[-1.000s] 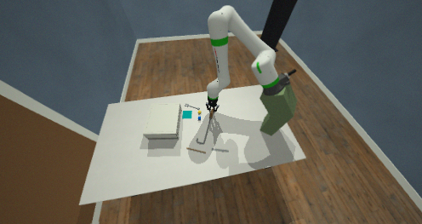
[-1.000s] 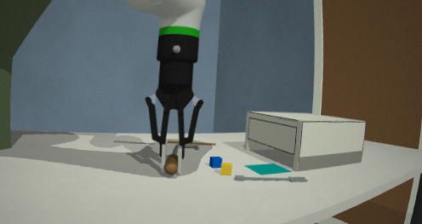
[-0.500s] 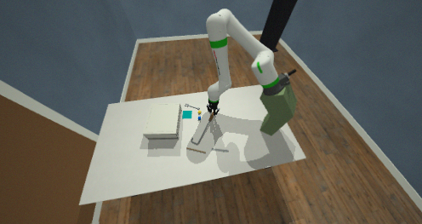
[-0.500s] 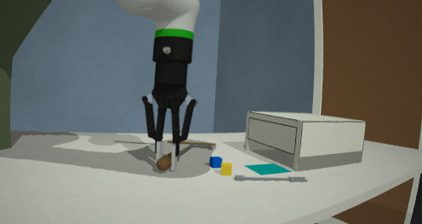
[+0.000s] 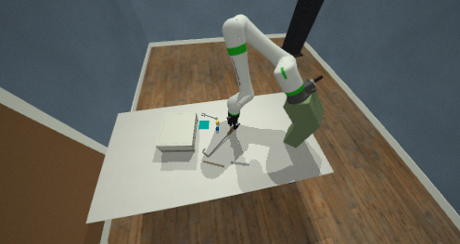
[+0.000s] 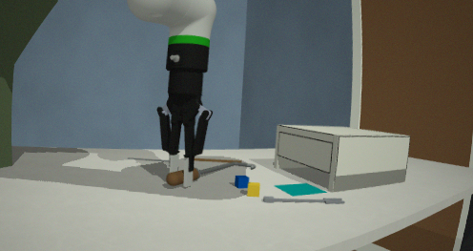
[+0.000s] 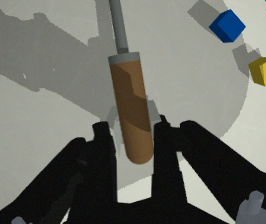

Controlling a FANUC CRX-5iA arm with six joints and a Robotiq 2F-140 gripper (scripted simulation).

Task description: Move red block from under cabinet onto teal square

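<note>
My claw (image 6: 183, 171) is clenched on the brown wooden handle (image 7: 132, 106) of a grey hooked rod (image 5: 214, 147) lying on the counter (image 5: 139, 188); the red block is hidden; the teal square (image 6: 300, 189) lies flat before the cabinet (image 6: 367, 156).

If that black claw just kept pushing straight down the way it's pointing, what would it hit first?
The gripper points straight down and is shut on the hooked tool's brown handle, which seems to lie on the white table. So it would likely press handle and fingertips straight into the tabletop.
</note>
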